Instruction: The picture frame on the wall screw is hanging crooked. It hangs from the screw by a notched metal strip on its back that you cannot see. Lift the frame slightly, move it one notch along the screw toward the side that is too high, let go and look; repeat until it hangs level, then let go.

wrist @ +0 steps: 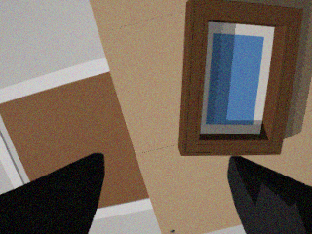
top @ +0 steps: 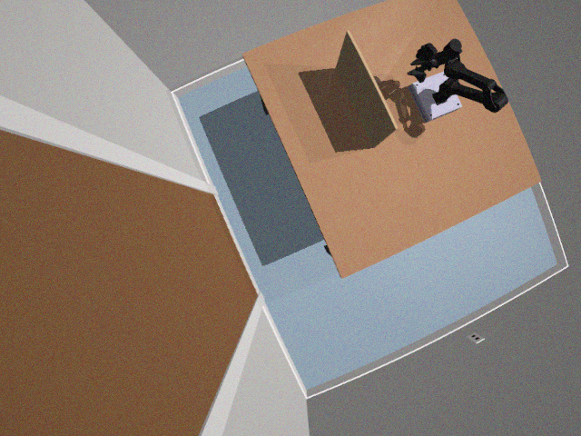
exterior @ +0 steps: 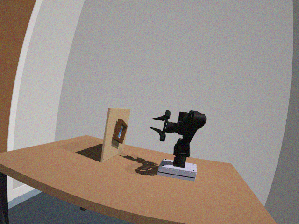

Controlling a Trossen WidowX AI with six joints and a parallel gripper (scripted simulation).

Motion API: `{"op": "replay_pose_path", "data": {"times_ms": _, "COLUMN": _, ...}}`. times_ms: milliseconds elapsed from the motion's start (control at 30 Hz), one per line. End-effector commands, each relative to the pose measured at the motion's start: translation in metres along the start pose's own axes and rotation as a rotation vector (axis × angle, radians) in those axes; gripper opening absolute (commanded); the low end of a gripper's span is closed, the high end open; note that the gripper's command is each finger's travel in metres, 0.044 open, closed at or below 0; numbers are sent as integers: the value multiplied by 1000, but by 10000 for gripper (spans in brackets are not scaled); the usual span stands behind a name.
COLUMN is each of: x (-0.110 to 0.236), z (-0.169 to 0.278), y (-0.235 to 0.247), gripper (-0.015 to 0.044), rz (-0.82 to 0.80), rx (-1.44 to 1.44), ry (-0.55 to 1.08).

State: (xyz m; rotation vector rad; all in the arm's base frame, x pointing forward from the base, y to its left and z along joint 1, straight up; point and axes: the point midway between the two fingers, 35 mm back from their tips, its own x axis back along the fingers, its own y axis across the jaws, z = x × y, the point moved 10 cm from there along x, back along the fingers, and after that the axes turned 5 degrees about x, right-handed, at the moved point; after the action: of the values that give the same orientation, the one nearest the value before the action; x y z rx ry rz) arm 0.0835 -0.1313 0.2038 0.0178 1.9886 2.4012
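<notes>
1. Picture frame (exterior: 119,130) hangs on the upright wooden wall panel (exterior: 109,120), which stands on the table (exterior: 120,192). Our gripper (exterior: 154,124) points straight at the frame from well apart, nothing between them.
2. Through the wrist camera the frame (wrist: 242,78) lies ahead and to the upper right of our fingertips, so we judge the approach must shift that way before closing in.
3. We hold the gripper partly open and empty, one finger above the other in the exterior view.
4. The frame is a brown wooden rectangle around a blue picture with a pale mat. The wrist camera is itself rolled, so we cannot tell which side sits higher.
</notes>
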Motion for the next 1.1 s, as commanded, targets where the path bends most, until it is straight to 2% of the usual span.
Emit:
{"op": "replay_pose_path", "data": {"times_ms": 0, "x": -16, "z": -8, "y": -10, "gripper": 260, "rz": 3, "rx": -6, "ry": 0}}
{"op": "replay_pose_path", "data": {"times_ms": 233, "x": -53, "z": -10, "y": -36, "gripper": 260, "rz": -3, "rx": -2, "ry": 13}}
{"op": "replay_pose_path", "data": {"times_ms": 833, "x": -58, "z": -8, "y": -37, "gripper": 260, "rz": -3, "rx": -2, "ry": 13}}
{"op": "replay_pose_path", "data": {"times_ms": 933, "x": -73, "z": -10, "y": -35, "gripper": 260, "rz": -5, "rx": -2, "ry": 13}}
{"op": "replay_pose_path", "data": {"times_ms": 1067, "x": -111, "z": -10, "y": -33, "gripper": 260, "rz": -8, "rx": -2, "ry": 14}}
